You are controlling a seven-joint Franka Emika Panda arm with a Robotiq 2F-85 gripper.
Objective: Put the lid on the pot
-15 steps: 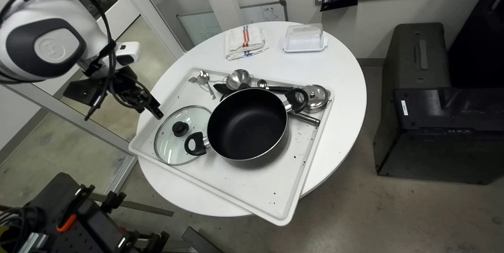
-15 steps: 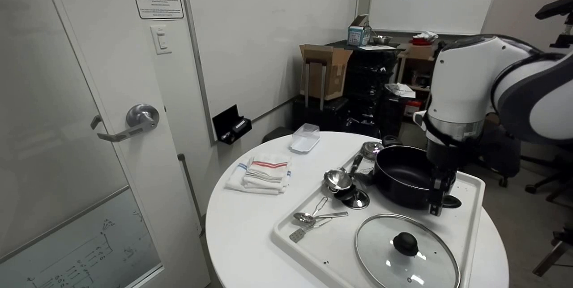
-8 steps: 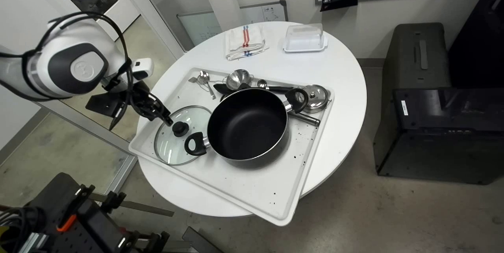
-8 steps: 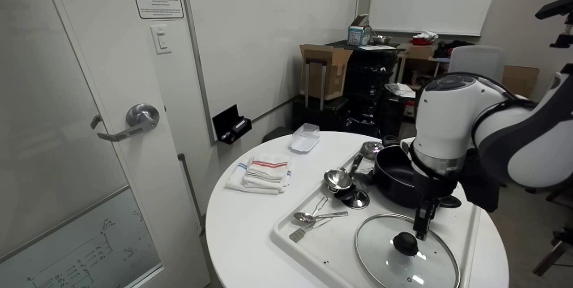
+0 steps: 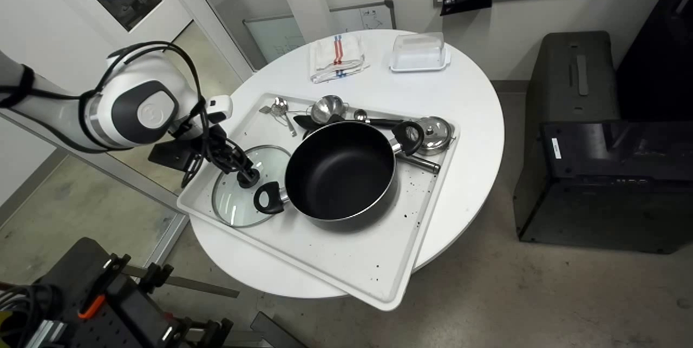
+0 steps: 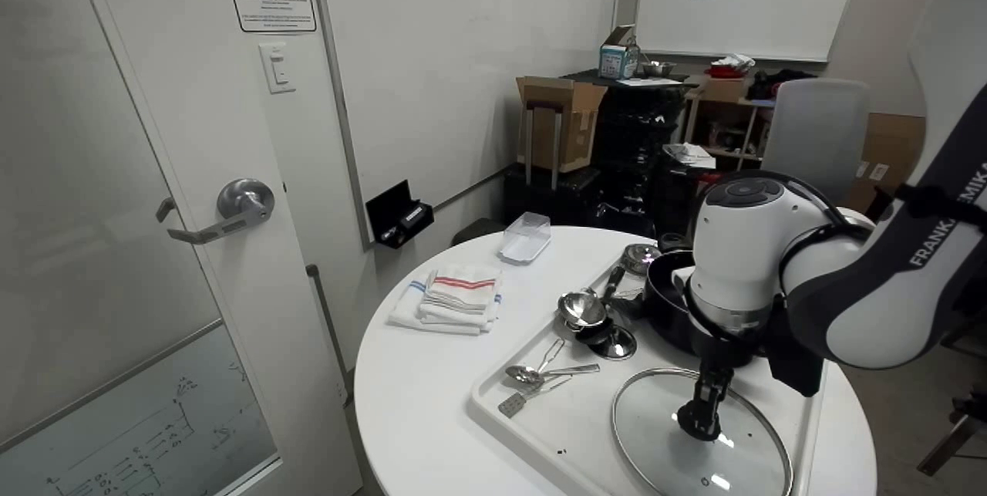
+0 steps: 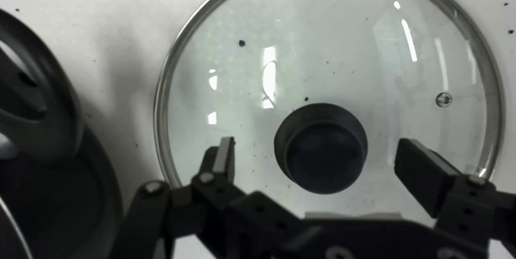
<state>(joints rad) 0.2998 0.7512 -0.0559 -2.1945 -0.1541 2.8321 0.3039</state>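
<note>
The lid is a clear glass disc (image 5: 234, 203) with a metal rim, lying flat on the tray. It also shows in an exterior view (image 6: 655, 446) and large in the wrist view (image 7: 330, 45). Its black knob (image 7: 325, 158) stands between the fingers of my gripper (image 7: 316, 154), which is open, with a gap to the knob on each side. In both exterior views my gripper (image 5: 250, 166) (image 6: 705, 396) is at the knob from above. The pot (image 5: 341, 169) is black, two-handled and uncovered, beside the lid; one handle (image 5: 269, 198) overhangs the lid's edge. The arm partly hides the pot (image 6: 668, 318).
The white tray (image 5: 346, 267) sits on a round white table (image 5: 471, 120). A strainer (image 5: 327, 109), small utensils (image 5: 280, 107) and a small metal pot (image 5: 435, 134) lie behind and beside the pot. Folded towels (image 5: 338, 58) and a clear-lidded dish (image 5: 418, 53) are at the back.
My gripper has moved almost straight down from above the lid to its knob. The lid and the pot have not moved.
</note>
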